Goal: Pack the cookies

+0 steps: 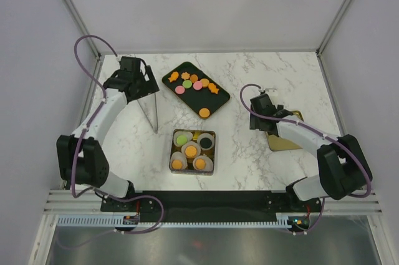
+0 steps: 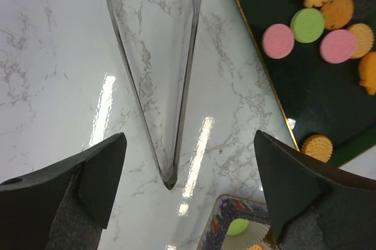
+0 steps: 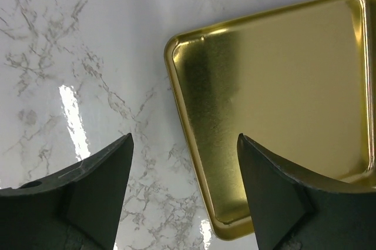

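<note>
Several cookies lie on a dark green tray: orange, pink, green and dark discs and shaped pieces, also in the left wrist view. A square tin holds white paper cups with cookies in them. Metal tongs lie on the table left of the tray; in the left wrist view the tongs lie between my fingers. My left gripper is open above the tongs' far end. My right gripper is open and empty over the left edge of a gold lid.
The gold lid lies upside down at the right, partly under my right arm. The tin's corner shows in the left wrist view. White walls and metal posts ring the marble table.
</note>
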Robot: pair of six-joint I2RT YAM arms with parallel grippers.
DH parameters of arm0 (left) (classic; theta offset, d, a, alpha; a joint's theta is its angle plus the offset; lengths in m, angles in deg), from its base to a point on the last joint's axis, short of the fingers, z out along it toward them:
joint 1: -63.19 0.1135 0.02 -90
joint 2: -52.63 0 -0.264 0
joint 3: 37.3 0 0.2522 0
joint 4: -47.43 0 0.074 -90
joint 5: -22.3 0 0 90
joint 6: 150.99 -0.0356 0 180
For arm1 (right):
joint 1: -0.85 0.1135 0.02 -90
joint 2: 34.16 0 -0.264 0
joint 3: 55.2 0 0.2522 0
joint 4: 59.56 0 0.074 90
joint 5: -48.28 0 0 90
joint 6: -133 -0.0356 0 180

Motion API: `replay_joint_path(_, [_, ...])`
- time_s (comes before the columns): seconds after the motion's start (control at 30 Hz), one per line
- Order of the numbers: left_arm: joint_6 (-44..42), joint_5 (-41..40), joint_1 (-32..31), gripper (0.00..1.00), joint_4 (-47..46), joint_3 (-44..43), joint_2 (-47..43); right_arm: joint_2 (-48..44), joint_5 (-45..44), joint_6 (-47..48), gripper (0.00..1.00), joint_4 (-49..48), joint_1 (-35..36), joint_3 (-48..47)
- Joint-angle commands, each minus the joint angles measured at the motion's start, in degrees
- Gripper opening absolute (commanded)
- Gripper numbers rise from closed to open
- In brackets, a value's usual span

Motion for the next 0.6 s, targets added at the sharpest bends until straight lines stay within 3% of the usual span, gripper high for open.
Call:
replay_joint_path(0.0, [2.2,1.2,-0.1,0.97,0.3,1.1,-9.2,2.4,-1.1,0.2,0.79,-1.6,-0.3,1.1])
replay_joint_path(0.07, [2.2,1.2,-0.9,0.97,0.3,3.1,-12.7,3.1,-0.5,0.4,0.72,-1.4,-0.6,0.3])
replay_joint_path(0.1, [5.2,7.5,-1.5,0.95,-1.6,3.9,-14.6,3.5,-0.8,0.4,0.72,-1.5,-0.7,0.1])
replay_joint_path(0.13, [5.5,8.5,-3.4,0.95,-1.9,4.6,-17.7,3.6,-1.0,0.4,0.71,-1.5,-0.9,-0.2])
replay_joint_path(0.33, [7.0,9.6,-12.0,0.94,-3.0,9.2,-27.3,4.7,0.4,0.6,0.65,-1.5,-1.7,-0.7])
replay_joint_path(0.57, [6.8,13.3,-16.7,0.94,-2.9,13.0,-35.2,7.2,2.3,1.0,0.55,-1.4,-1.9,-1.9])
